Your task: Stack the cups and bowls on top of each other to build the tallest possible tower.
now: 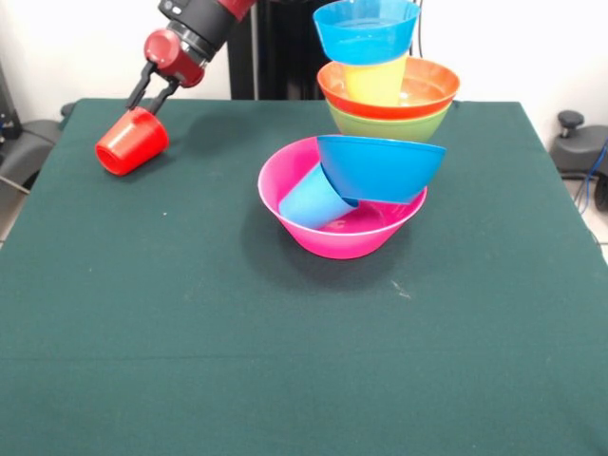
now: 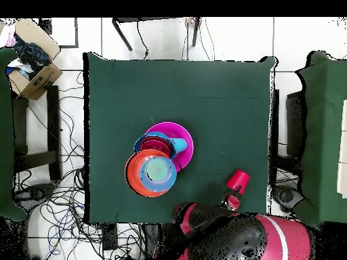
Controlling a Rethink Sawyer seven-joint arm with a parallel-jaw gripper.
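Note:
My gripper (image 1: 150, 106) is shut on the narrow bottom end of a red cup (image 1: 131, 142) at the table's far left, with the cup tilted mouth-down toward the left. In the overhead view the red cup (image 2: 237, 179) lies just ahead of the gripper (image 2: 234, 196). The tower stands mid-table on a large pink bowl (image 1: 342, 242), (image 2: 184, 132). Inside it a light blue cup (image 1: 313, 201) lies slanted under a tilted blue bowl (image 1: 380, 166). Above rest a green bowl (image 1: 418, 123), an orange bowl (image 1: 437, 90), a yellow cup (image 1: 375, 81) and a small blue bowl (image 1: 366, 28).
A dark green cloth covers the table (image 1: 190, 332), (image 2: 203, 88). Beyond its edges are a cardboard box (image 2: 34, 57), floor cables (image 2: 61, 196) and dark green furniture (image 2: 325, 135) at the sides.

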